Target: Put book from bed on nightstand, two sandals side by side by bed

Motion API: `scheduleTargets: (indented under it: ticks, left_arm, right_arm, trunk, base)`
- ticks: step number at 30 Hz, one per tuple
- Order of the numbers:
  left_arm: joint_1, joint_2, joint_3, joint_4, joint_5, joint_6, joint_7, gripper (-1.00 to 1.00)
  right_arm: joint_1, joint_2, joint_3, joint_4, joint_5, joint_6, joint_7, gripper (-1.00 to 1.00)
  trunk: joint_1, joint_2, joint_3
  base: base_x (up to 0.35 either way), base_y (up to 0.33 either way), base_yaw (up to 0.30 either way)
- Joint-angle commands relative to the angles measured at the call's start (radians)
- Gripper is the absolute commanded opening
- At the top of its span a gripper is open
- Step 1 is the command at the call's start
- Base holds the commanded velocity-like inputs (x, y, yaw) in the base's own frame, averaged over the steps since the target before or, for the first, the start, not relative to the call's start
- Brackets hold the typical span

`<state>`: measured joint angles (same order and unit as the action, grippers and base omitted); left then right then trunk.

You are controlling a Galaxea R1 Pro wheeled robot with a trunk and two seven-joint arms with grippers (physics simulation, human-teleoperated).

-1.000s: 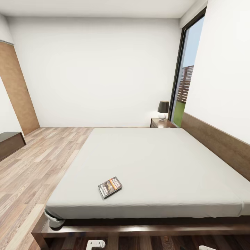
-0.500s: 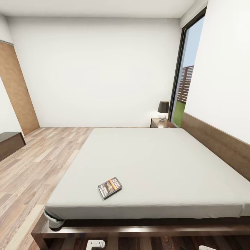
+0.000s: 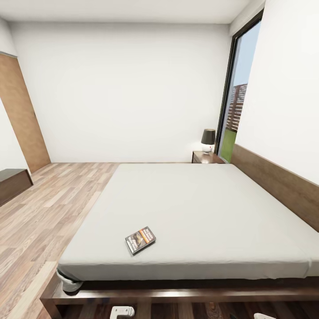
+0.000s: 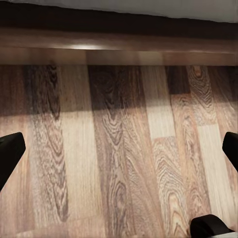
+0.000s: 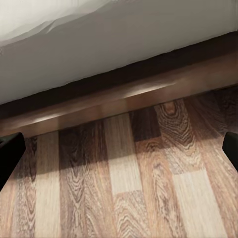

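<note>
The book (image 3: 140, 239), dark-covered with an orange band, lies flat on the bed (image 3: 199, 208) near the front left corner of the grey mattress. A dark brown nightstand (image 3: 202, 157) stands at the far right end of the bed, beside the headboard. The sandals are out of view. My left gripper (image 4: 119, 153) hangs open over the wood floor just short of the bed's dark frame (image 4: 119, 44). Over the floor by the frame (image 5: 124, 99), below the mattress edge (image 5: 99, 44), my right gripper (image 5: 119, 151) is also open. Both are empty.
A black-shaded lamp (image 3: 208, 139) stands on the nightstand. A tall window (image 3: 235, 115) is at the right, a wooden door (image 3: 22, 115) at the left, and a low dark bench (image 3: 13, 184) below it. Open plank floor (image 3: 53, 208) runs left of the bed.
</note>
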<state>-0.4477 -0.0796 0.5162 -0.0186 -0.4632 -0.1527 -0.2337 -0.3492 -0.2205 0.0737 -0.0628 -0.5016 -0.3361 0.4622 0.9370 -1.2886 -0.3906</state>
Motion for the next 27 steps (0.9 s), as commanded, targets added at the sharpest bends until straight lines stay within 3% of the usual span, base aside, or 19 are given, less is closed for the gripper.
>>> scheduleTargets:
  ticks: [1, 12, 27]
  left_arm:
    - [0.0, 0.0, 0.008, -0.001, -0.009, -0.002, -0.002, 1.0]
    - [0.0, -0.019, 0.008, -0.001, -0.008, 0.004, 0.002, 1.0]
    - [0.0, -0.02, 0.008, -0.001, -0.009, 0.004, 0.002, 1.0]
  right_arm:
    - [-0.001, 0.0, 0.008, 0.001, -0.01, -0.003, 0.004, 1.0]
    - [-0.001, 0.0, 0.008, 0.001, -0.009, -0.003, 0.004, 1.0]
    - [-0.001, 0.0, 0.008, 0.001, -0.011, -0.003, 0.004, 1.0]
  trunk:
    - [-0.004, 0.007, 0.002]
    - [-0.046, 0.084, 0.037]
    - [-0.104, 0.189, 0.084]
  base:
    - [0.0, 0.0, 0.0]
    - [0.0, 0.0, 0.0]
    - [0.0, 0.0, 0.0]
